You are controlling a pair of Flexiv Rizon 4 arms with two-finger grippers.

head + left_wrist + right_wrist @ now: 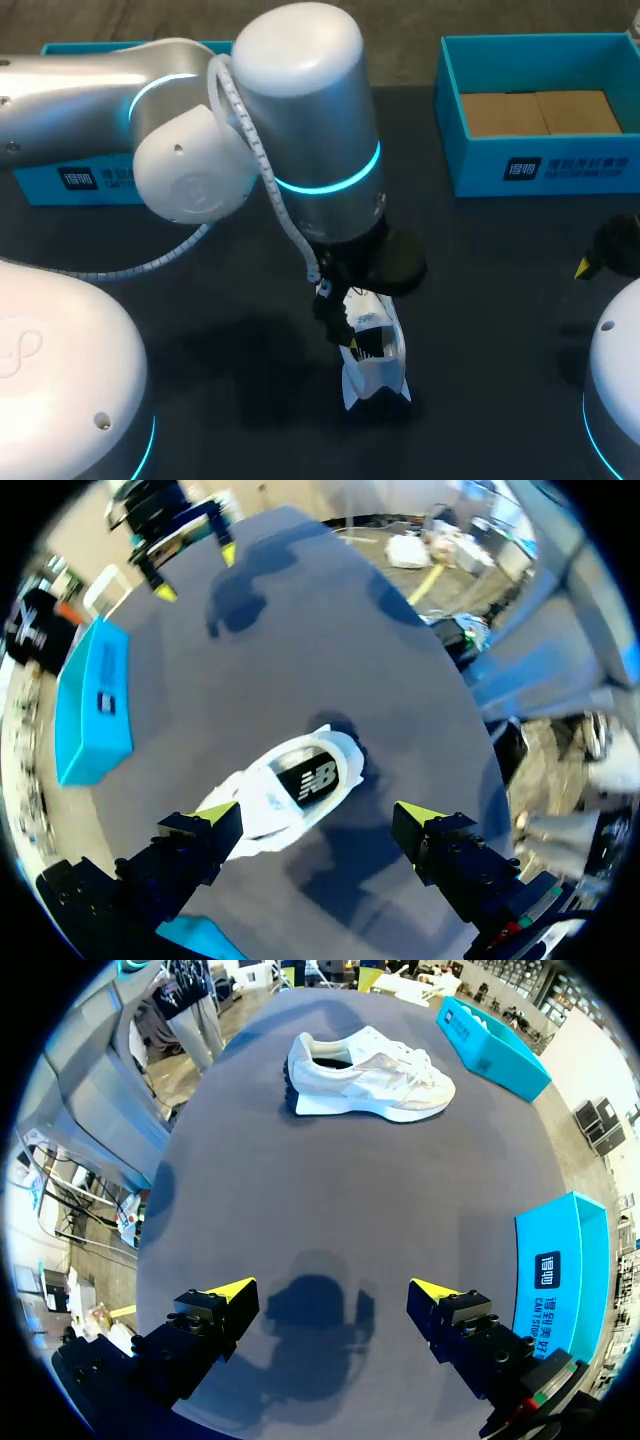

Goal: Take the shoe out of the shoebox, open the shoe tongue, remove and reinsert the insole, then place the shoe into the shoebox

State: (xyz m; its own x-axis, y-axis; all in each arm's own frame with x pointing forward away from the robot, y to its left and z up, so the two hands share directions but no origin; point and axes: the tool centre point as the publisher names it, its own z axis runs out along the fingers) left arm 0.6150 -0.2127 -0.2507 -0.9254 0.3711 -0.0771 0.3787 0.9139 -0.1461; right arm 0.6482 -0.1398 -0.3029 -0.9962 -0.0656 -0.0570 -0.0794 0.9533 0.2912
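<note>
A white sneaker (373, 352) stands upright on its sole on the dark table, out of the box. My left arm (300, 120) hangs right over it. In the left wrist view the left gripper (318, 814) is open just above the sneaker (295, 788). I look into the shoe's mouth at the dark insole (318, 778), and one finger (215, 815) is over the toe end. My right gripper (335, 1290) is open and empty, well back from the sneaker (365, 1072), near the table's right edge (600, 255). The blue shoebox (540, 150) sits at the back right.
The shoebox holds brown cardboard (540, 112). A second blue box (90, 182) lies at the back left, mostly hidden behind my left arm. In the right wrist view the shoebox (560, 1270) is beside the right gripper. Dark table (500, 330) lies between the shoe and the right gripper.
</note>
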